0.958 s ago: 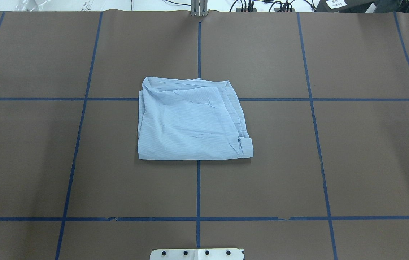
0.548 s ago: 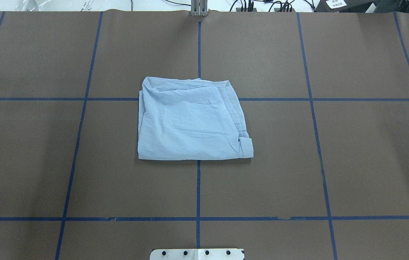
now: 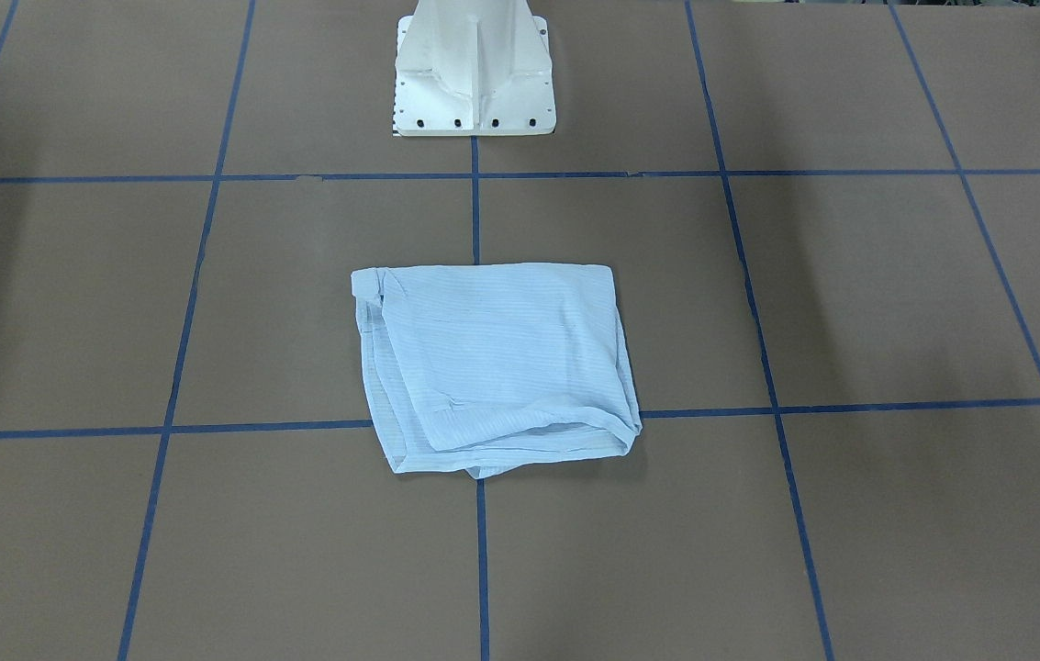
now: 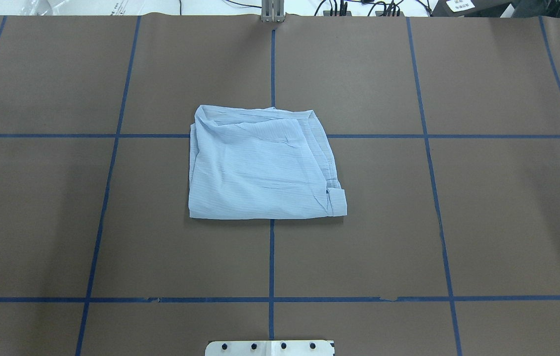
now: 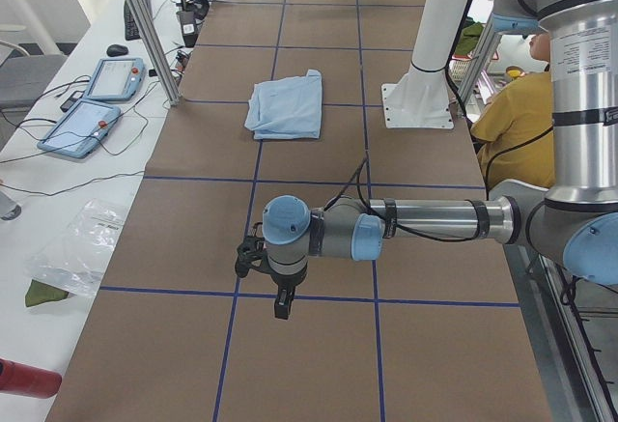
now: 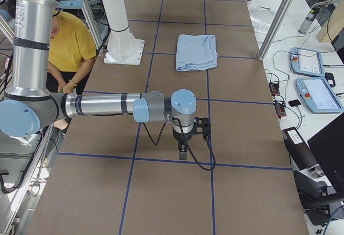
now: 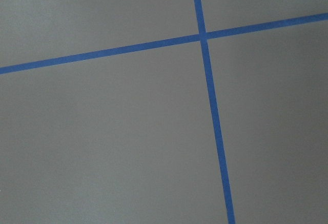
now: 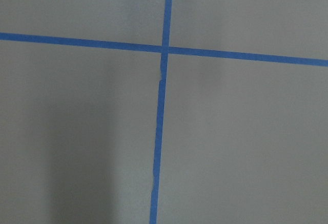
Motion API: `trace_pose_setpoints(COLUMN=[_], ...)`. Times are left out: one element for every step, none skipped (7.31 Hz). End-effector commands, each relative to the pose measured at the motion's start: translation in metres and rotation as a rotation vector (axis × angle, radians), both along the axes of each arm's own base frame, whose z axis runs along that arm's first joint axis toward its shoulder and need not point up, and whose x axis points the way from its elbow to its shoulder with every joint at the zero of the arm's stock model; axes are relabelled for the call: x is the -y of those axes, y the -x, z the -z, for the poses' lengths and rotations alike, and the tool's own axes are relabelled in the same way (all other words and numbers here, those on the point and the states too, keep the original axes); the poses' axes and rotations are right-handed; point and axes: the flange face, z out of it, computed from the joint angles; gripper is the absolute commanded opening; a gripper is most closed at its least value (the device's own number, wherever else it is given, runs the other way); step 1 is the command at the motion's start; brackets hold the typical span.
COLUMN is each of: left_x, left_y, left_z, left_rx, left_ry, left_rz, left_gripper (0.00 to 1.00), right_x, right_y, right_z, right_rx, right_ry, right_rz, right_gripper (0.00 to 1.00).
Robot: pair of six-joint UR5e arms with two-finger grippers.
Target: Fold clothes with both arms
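Black left gripper (image 5: 281,303): above brown table (image 4: 507,222), jaw opening cannot be told | shirt (image 4: 260,168): folded flat, well apart from both grippers' jaws, held by neither | right gripper (image 6: 183,152): above table, jaw opening cannot be told

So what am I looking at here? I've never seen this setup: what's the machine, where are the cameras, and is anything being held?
It is a robot with two jointed arms at a brown table marked with blue tape. Two pictures look down on the table, two look along it from its ends, and two come from cameras on the wrists, showing only table and tape. A folded pale blue shirt lies alone in the middle. The left arm and right arm hang over bare table away from it; their fingers hold nothing.
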Motion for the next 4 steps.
trace_pose_setpoints(left_x=[0.0011, 0.0015, 0.0025, 0.0027], left_y=[-0.0001, -0.0002, -0.0009, -0.0009], left_z=[0.0021, 0.0052, 0.0068, 0.0070], left_rx=[-0.001, -0.003, -0.003, -0.003], left_ry=[-0.006, -0.012, -0.018, -0.020], left_rz=[0.000, 0.000, -0.003, -0.004], left_gripper=[1.00, 1.00, 1.00, 1.00], right_x=[0.0002, 0.0002, 0.0001, 0.0003], right_y=[0.0006, 0.0006, 0.0012, 0.0024], right_z=[0.0008, 0.0001, -0.0001, -0.0002], right_rx=[0.000, -0.001, -0.001, -0.002], right_ry=[-0.003, -0.001, 0.000, -0.001], right_rz=[0.001, 0.001, 0.003, 0.007], right_gripper=[1.00, 1.00, 1.00, 1.00])
